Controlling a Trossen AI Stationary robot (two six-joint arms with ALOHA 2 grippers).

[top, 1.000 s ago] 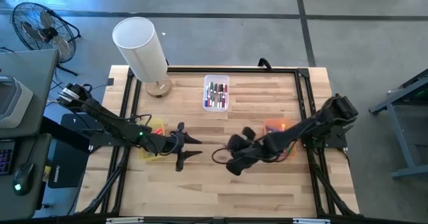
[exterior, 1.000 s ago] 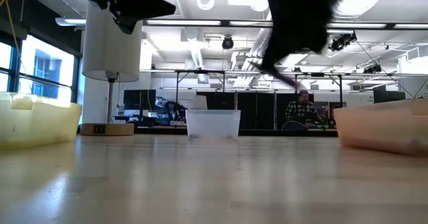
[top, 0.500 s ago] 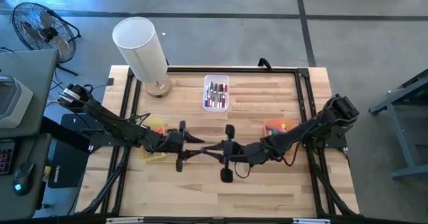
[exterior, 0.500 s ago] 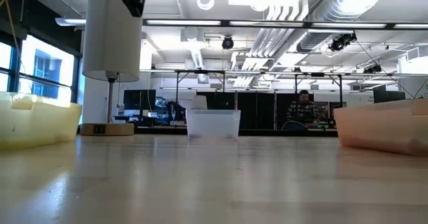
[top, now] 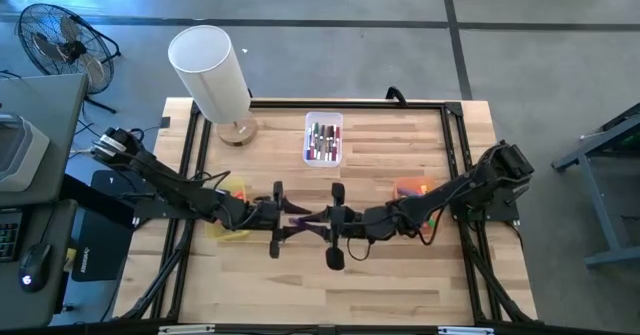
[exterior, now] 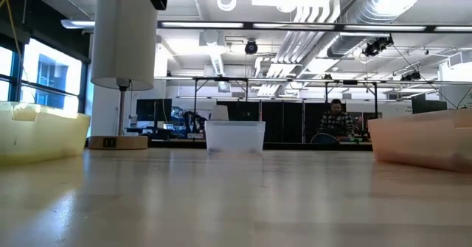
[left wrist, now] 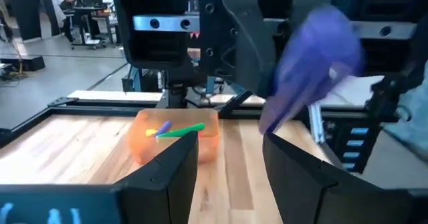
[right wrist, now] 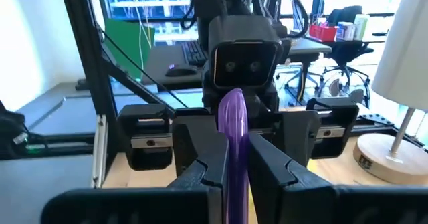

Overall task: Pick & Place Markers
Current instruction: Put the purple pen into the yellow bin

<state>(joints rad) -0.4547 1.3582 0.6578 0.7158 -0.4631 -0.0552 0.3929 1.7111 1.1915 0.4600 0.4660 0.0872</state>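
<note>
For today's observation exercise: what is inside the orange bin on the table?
In the left wrist view, the orange bin holds a green marker and a purple marker. Its walls hide anything lying deeper.

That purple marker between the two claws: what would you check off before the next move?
1. Right claw shut on the purple marker: ok.
2. Left claw open to take it: ok.
3. Claws facing each other above mid-table: ok.
4. Marker tip between the left claw's fingers: cannot tell; in the left wrist view it shows above them.
5. Yellow bin beside the left arm and orange bin by the right arm in place: ok.
</note>
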